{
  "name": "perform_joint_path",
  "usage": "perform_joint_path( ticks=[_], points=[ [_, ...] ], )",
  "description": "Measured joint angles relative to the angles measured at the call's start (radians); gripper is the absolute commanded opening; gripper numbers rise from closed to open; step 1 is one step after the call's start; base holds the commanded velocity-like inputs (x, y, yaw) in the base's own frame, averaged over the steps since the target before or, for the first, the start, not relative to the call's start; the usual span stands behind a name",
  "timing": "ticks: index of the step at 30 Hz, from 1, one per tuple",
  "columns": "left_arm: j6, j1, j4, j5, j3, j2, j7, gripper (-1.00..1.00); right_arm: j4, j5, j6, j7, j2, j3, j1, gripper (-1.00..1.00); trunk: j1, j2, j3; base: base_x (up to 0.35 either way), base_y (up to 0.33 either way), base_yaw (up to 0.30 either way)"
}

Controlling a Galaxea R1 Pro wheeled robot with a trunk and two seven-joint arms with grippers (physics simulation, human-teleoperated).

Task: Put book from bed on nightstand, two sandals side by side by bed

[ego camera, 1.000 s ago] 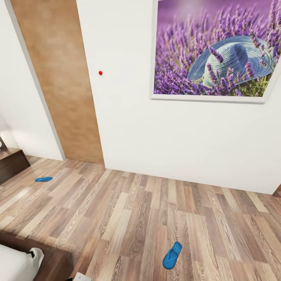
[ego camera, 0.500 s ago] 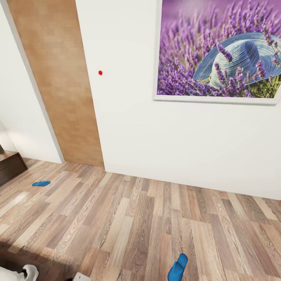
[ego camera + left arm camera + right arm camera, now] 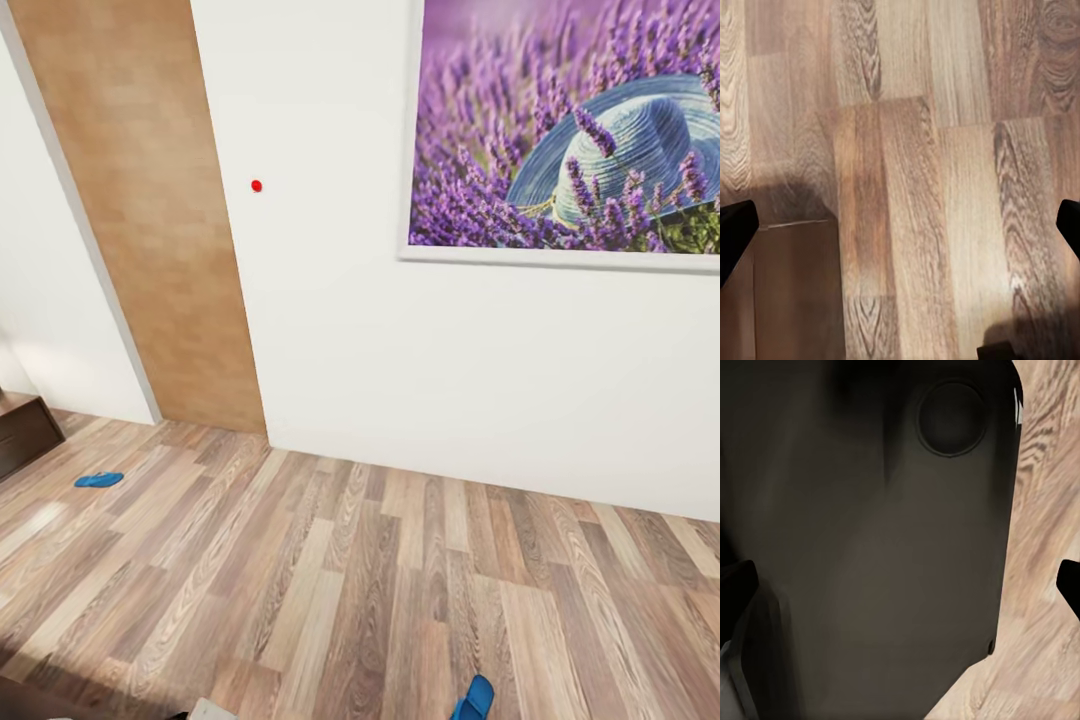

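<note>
Two bright blue sandals lie apart on the wood-plank floor in the head view. One sandal is far left near a dark brown drawer cabinet that looks like the nightstand. The other sandal is cut off by the bottom edge. A dark strip at the bottom left corner may be the bed frame. The book is out of view. My left gripper is open over bare floor planks, its fingertips at the frame's sides. My right gripper is open, facing a dark part of the robot's own body.
A white wall stands ahead with a brown wooden door at the left and a large lavender-and-hat picture at the upper right. A small red dot marks the wall. Open floor stretches between the two sandals.
The whole head view has shifted: the camera moved toward the wall. The near sandal slid to the bottom edge and the white mattress corner dropped out of view. The things themselves have not moved.
</note>
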Motion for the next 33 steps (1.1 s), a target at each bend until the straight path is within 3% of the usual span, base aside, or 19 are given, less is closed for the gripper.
perform_joint_path(
  ticks=[15,33],
  points=[
    [0.000,0.000,0.000,0.000,-0.003,0.000,0.000,1.00,0.000,0.000,0.000,0.000,0.001,0.000,0.000,1.00,0.000,0.000,0.004,0.033,0.017,-0.125],
    [0.000,0.000,0.000,0.000,-0.004,0.000,0.000,1.00,0.000,0.000,0.000,0.001,0.002,0.001,0.000,1.00,0.000,0.000,0.005,0.003,0.022,-0.027]
  ],
)
